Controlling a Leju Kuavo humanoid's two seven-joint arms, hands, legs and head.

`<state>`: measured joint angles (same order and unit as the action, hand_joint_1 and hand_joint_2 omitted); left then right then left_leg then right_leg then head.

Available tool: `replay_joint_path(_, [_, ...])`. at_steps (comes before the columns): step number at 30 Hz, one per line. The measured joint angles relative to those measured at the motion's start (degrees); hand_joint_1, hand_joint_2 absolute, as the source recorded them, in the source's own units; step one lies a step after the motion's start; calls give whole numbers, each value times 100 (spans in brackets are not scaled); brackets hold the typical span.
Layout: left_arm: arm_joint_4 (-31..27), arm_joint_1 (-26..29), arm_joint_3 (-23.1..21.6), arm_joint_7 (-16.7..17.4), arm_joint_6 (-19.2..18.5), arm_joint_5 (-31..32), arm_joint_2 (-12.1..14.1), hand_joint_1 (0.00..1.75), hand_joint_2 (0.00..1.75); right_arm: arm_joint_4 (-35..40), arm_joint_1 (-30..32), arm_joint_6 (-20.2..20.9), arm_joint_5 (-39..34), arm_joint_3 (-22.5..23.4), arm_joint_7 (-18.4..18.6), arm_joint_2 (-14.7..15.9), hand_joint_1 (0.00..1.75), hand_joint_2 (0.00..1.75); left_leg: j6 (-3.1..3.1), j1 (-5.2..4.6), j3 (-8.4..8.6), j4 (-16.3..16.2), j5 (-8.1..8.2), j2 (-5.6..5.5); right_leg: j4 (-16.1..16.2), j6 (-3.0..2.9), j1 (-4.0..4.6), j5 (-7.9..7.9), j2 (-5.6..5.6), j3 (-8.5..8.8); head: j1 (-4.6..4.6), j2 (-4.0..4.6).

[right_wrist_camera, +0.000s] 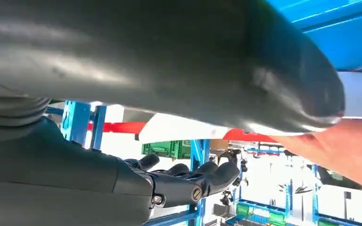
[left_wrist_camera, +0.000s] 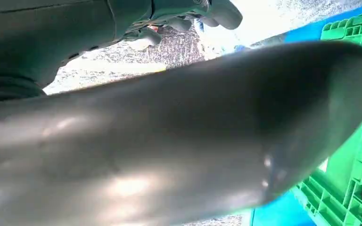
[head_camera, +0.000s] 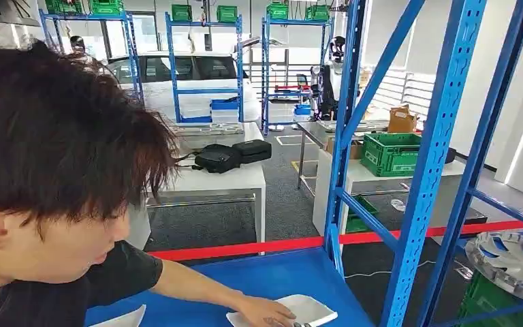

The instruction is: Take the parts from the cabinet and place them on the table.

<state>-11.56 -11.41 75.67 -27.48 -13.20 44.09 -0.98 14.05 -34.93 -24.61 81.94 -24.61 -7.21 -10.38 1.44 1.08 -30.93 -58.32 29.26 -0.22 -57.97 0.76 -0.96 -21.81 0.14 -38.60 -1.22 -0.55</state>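
Note:
A flat white part (head_camera: 298,308) lies on the blue cabinet shelf (head_camera: 265,276) at the bottom of the head view, with a person's hand (head_camera: 262,315) resting on it. A second white part (head_camera: 126,319) shows at the lower left edge. In the right wrist view the same kind of white part (right_wrist_camera: 179,128) sits between my right hand's (right_wrist_camera: 184,155) thick thumb and its dark fingers (right_wrist_camera: 193,181), which stay apart from it; the person's hand (right_wrist_camera: 344,146) holds its far end. My left hand (left_wrist_camera: 184,94) holds nothing, its fingers (left_wrist_camera: 179,19) away from the thumb.
The person's head (head_camera: 54,136) and arm take up the left of the head view. Blue rack uprights (head_camera: 436,157) stand to the right. A silver wheel cover (head_camera: 511,262) rests over a green crate (head_camera: 490,300); another green crate (left_wrist_camera: 353,155) is by my left hand. White tables (head_camera: 225,180) stand beyond.

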Motion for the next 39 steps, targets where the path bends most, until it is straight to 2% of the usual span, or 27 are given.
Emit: replay_joint_path(39, [20, -60, 0, 44, 50, 13, -39, 0, 0, -13, 0, -63, -155, 129, 76, 111, 0, 0, 4, 0, -4, 0, -2, 0, -3, -1, 3, 0, 1, -6, 0, 0])
